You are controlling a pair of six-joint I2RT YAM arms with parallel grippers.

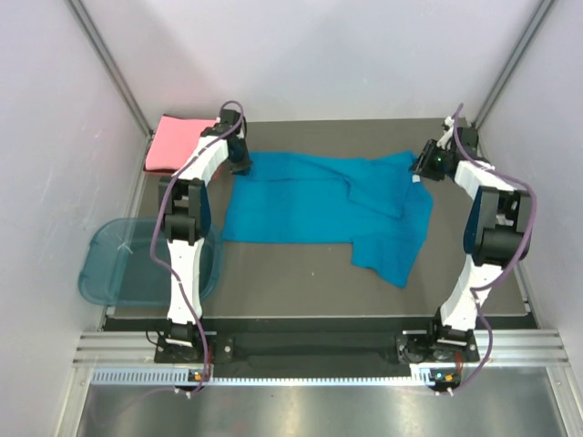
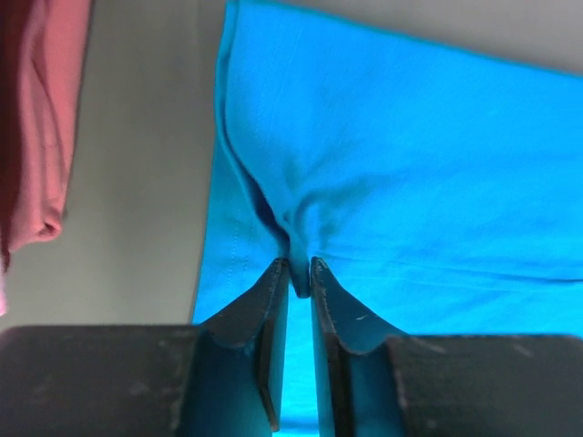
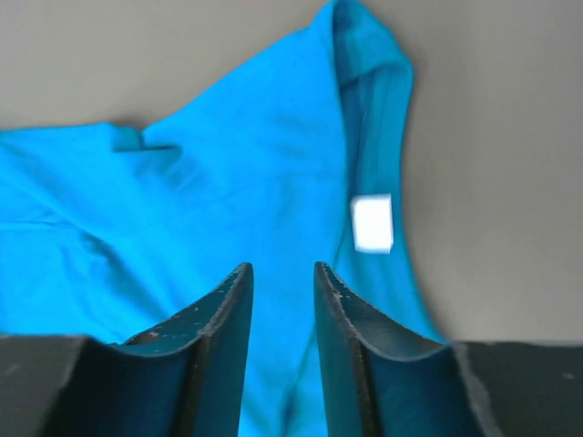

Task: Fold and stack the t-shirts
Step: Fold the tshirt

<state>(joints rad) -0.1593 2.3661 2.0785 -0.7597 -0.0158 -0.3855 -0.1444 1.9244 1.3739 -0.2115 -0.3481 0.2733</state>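
Our left gripper [image 2: 299,273] is clamped on a pleat of the teal t-shirt [image 2: 410,164] by its hem. Right gripper [image 3: 282,273] hangs w/ jaws apart over the neck end, near the white label [image 3: 372,223]. Teal t-shirt lies spread across the table [image 1: 301,273], pink t-shirt [image 1: 173,141] folded at the far-left corner. Cloth looks light and limp, prob. sags, so we'd take corners or hems

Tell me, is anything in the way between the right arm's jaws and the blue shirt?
Nothing I can see. The right gripper hangs just above the blue shirt with its jaws open, close to the shirt's white label. Only the shirt's own cloth shows between the jaws.
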